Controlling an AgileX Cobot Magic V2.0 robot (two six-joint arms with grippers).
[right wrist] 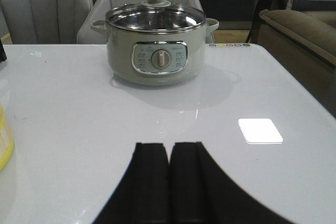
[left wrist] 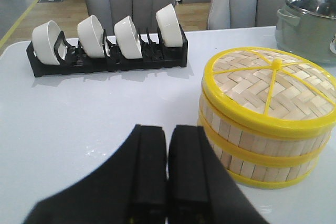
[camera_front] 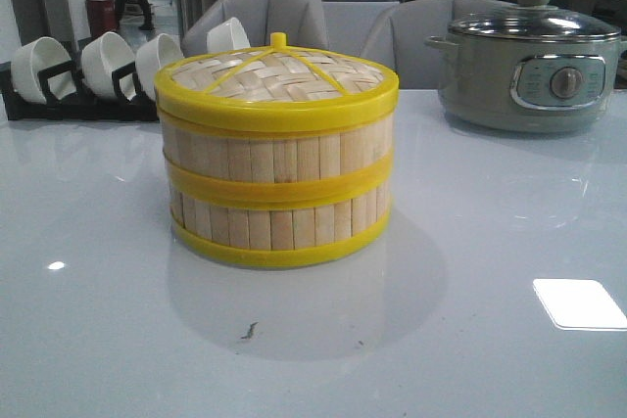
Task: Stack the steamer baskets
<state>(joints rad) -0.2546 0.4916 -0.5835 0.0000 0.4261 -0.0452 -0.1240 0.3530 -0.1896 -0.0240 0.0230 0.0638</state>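
Where the white table (camera_front: 108, 340) carries everything, the entries run from biggest to smallest.
Table: glossy white, with the steamer baskets standing near its middle.
Electric pot (camera_front: 529, 70): grey, glass-lidded, behind the baskets and off to their right, well apart from them.
Steamer baskets (camera_front: 279, 198): two, one stacked squarely on the other, walls upright, yellow rims meeting at a mid band.
Lid (camera_front: 276, 80): flat woven bamboo with yellow rim and knob, sitting on the top basket.
Bowl rack (left wrist: 105, 56): black, holding white bowls on edge, behind the baskets to their left.
Left gripper (left wrist: 168, 163): fingers pressed together, holding nothing; the baskets sit just beside it, apart from it.
Right gripper (right wrist: 169, 179): fingers pressed together, empty, above bare table; only an edge of the baskets shows in its wrist view.
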